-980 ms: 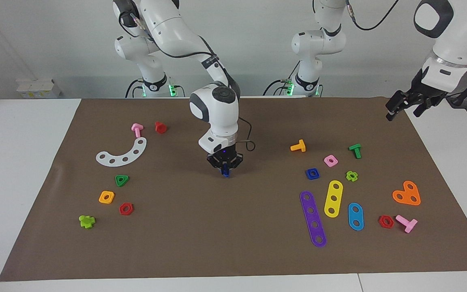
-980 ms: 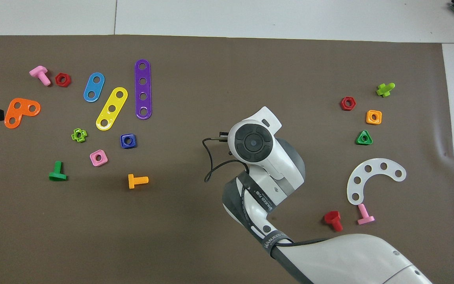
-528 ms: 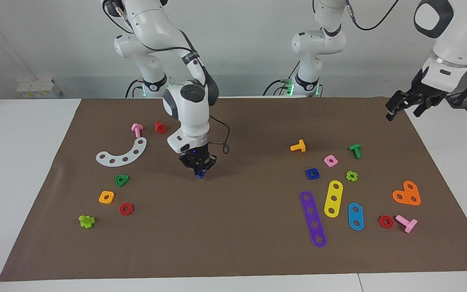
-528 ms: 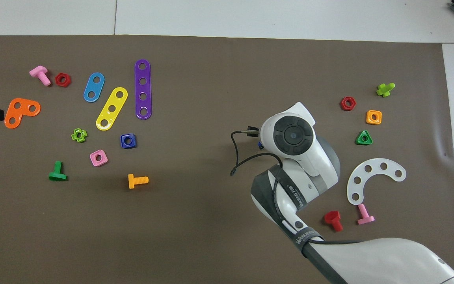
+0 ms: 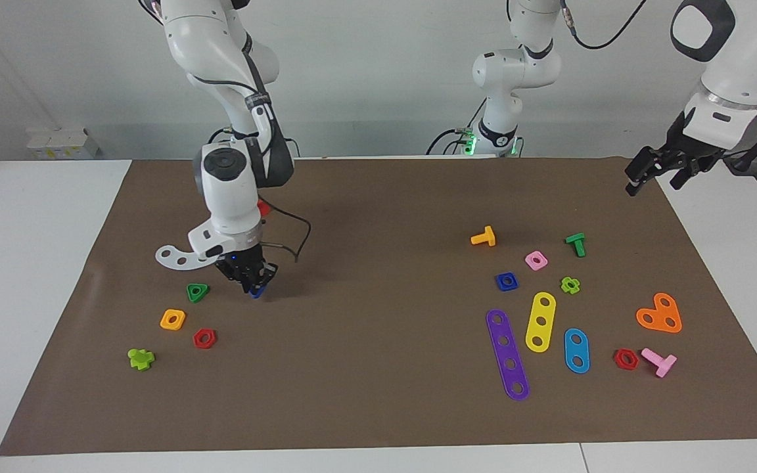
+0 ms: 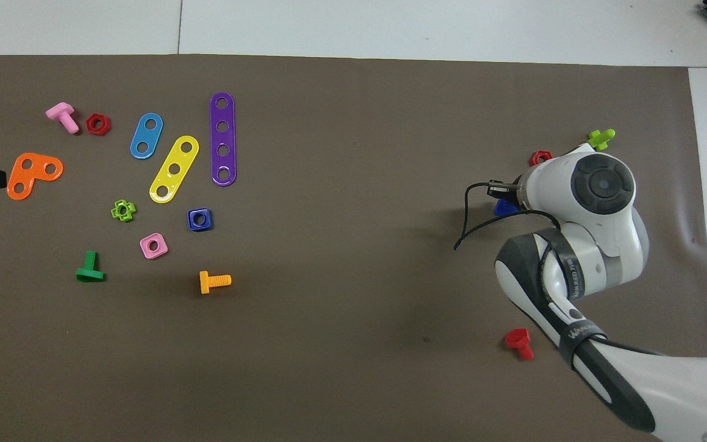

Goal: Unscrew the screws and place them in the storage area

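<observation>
Glossy white arm segments (image 5: 221, 39) with dark grey joint collars, round grey end caps, thin black cables, black pincers (image 5: 252, 284), green lights at the bases.

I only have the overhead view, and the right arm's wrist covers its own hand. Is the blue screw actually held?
Observer: Yes. In the facing view the right gripper has its jaws shut on the blue screw, low over the mat.
Operator: What lies hidden under that arm?
Observer: A green triangular nut, close to the gripper, toward the right arm's end of the table.
Operator: Anything else there?
Observer: The white curved strip, nearer to the robots than that nut.
</observation>
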Motion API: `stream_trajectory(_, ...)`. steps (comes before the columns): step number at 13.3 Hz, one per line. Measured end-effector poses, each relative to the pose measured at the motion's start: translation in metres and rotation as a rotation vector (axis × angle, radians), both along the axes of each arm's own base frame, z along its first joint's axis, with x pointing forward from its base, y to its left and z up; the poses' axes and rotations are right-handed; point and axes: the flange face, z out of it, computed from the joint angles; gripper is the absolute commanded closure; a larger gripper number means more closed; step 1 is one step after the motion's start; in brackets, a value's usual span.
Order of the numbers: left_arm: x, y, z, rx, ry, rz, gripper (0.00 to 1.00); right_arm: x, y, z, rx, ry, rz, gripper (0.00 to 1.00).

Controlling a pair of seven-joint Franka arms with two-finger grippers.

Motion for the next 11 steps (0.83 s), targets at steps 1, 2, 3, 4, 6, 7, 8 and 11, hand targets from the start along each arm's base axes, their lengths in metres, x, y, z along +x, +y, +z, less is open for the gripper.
stream_trajectory(1,0.0,0.0,0.0,0.0,0.0,0.0,0.0,-0.002,-0.019,-0.008,0.0,-0.008,0.006,1.0)
stream_trajectory(2,0.0,0.0,0.0,0.0,0.0,0.0,0.0,-0.006,-0.031,-0.015,0.0,-0.009,0.007,1.0)
stream_trajectory(3,0.0,0.0,0.0,0.0,0.0,0.0,0.0,-0.009,-0.036,-0.02,0.001,-0.006,0.007,1.0)
stream_trajectory(4,0.0,0.0,0.0,0.0,0.0,0.0,0.0,-0.01,-0.035,-0.023,0.001,-0.002,0.009,0.63)
stream_trajectory(6,0.0,0.0,0.0,0.0,0.0,0.0,0.0,-0.011,-0.033,-0.022,0.002,-0.002,0.012,0.01)
stream_trajectory(7,0.0,0.0,0.0,0.0,0.0,0.0,0.0,-0.011,-0.033,-0.022,0.002,-0.004,0.012,0.01)
stream_trajectory(8,0.0,0.0,0.0,0.0,0.0,0.0,0.0,-0.011,-0.033,-0.02,0.002,-0.007,0.012,0.0)
stream_trajectory(11,0.0,0.0,0.0,0.0,0.0,0.0,0.0,-0.006,-0.031,0.011,-0.006,-0.022,0.009,0.0)
